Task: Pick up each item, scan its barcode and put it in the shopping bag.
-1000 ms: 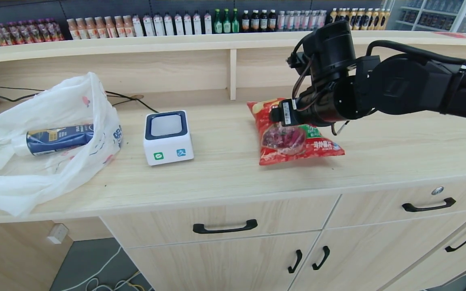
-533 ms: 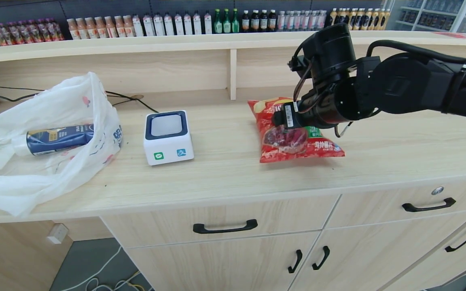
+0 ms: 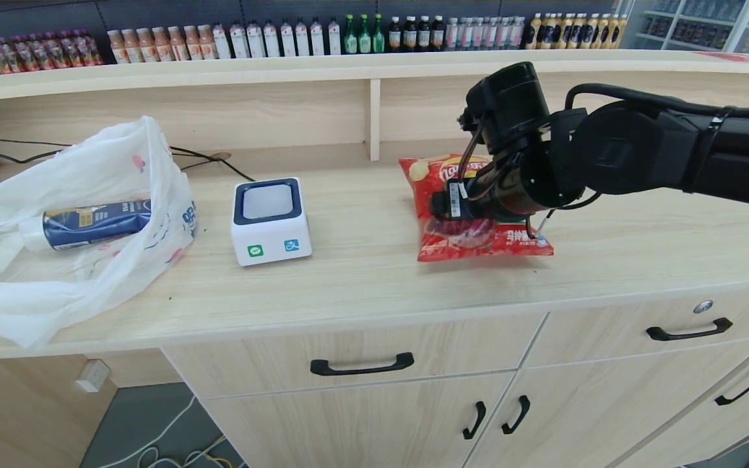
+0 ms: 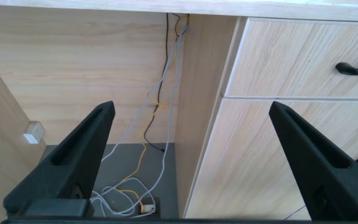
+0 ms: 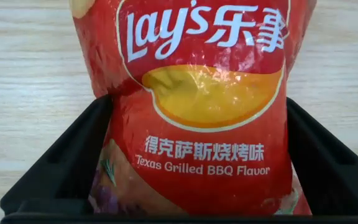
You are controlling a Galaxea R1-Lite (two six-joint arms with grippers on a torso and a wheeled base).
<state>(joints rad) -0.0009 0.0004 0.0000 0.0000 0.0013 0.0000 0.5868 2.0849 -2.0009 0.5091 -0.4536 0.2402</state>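
The right hand [image 5: 196, 109] sits low over the chip bag [image 3: 478, 244], its black fingers [image 5: 61, 162] spread to either side and close against the bag's flanks, with no squeeze showing yet. That straddle across the narrow width looks chosen so a close would catch the puffy pack by its sides without crushing the middle. The bag lies flat, face up, on the tabletop [image 3: 361, 279], right of the scanner [image 3: 270, 221] and well apart from it. Its red front carries a white logo above a yellow oval, with a flavour line below in two scripts. No barcode shows on this face, so it is probably underneath and the pack may need turning for the scan. The scanner's window faces upward, and two small square icons, green and blue, mark its front. The white shopping bag [image 3: 88, 279] slumps open further left, with a blue-labelled bottle [image 3: 91, 224] lying inside. The left hand [image 4: 191, 107] hangs wide open beside the cabinet front.
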